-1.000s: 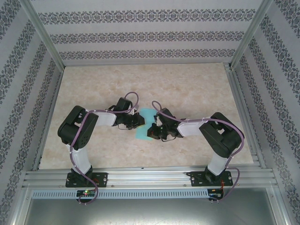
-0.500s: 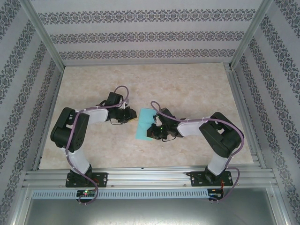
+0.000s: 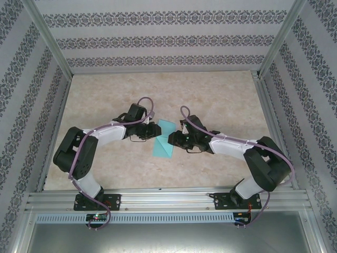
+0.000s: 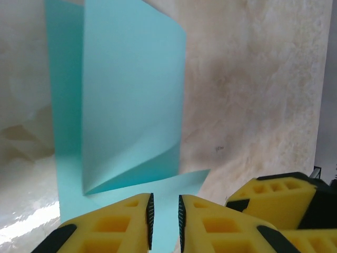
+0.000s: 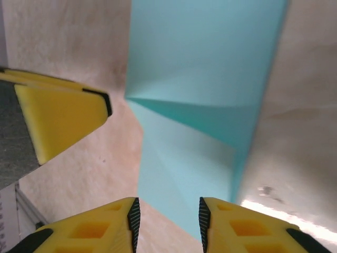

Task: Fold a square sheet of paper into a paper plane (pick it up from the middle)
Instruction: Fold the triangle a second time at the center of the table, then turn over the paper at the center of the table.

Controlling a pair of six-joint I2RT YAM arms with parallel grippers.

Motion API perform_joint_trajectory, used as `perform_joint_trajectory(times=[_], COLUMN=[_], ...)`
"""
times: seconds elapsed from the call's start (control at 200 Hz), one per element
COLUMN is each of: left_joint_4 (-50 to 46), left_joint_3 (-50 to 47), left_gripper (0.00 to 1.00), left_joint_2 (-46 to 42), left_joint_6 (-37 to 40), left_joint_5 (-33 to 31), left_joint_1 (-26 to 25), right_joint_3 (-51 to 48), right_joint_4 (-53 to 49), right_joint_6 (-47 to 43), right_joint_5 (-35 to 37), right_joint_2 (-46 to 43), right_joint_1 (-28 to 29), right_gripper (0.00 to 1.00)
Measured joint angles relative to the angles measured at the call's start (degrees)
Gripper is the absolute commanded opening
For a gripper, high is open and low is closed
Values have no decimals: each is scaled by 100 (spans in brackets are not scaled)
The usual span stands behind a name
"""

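Showing diagonal creases, teal square sheet of paper (image 3: 164,139) partly folded.

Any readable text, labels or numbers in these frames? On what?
None readable.
The paper is plain, with no print.
The wallpaper bands are ornament, not lettering.
Any marks on the arm bases are too small to read.
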Motion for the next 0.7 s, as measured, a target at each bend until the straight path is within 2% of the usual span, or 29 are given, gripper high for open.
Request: perform_joint_trajectory(times=[0.06, 0.345, 0.699], left_joint_4=[-22, -39, -92], left_joint_3=[74, 221, 227], left_gripper=[24, 23, 24], left_joint_2=[109, 380, 437], left_joint_6=[2, 24, 61], left_joint_5=[-11, -17, -20], left_joint_1=[-2, -2, -2], right_joint_3=[-125, -271, -247], right_joint_4=[26, 337, 581], right_joint_6=[116, 409, 575], right_joint_5=[70, 81, -92], right_joint_2=[11, 321, 669], right_joint_1=[-39, -61, -72], right_gripper=[41, 41, 38])
